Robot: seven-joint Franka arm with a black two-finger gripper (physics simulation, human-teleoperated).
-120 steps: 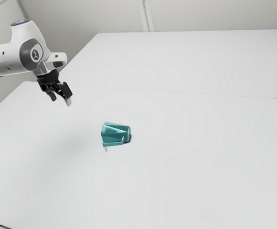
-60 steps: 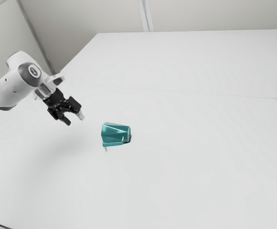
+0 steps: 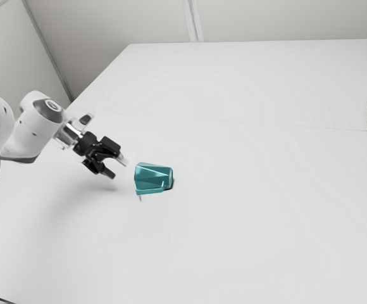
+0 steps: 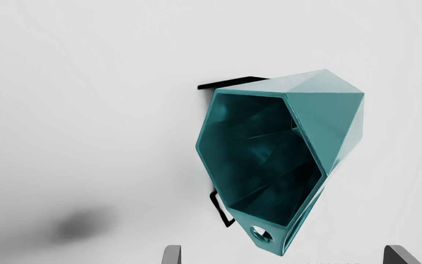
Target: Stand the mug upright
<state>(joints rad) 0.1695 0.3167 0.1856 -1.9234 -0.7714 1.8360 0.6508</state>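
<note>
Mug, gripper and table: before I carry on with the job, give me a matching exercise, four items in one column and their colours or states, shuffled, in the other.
Column one
1. Mug
2. Gripper
3. Table
4. Mug's mouth

Column two
A. White, beneath the mug
B. Turned toward the gripper
C. Teal, lying on its side
D. Open, gripping nothing

Right pairs: 1-C, 2-D, 3-A, 4-B
</note>
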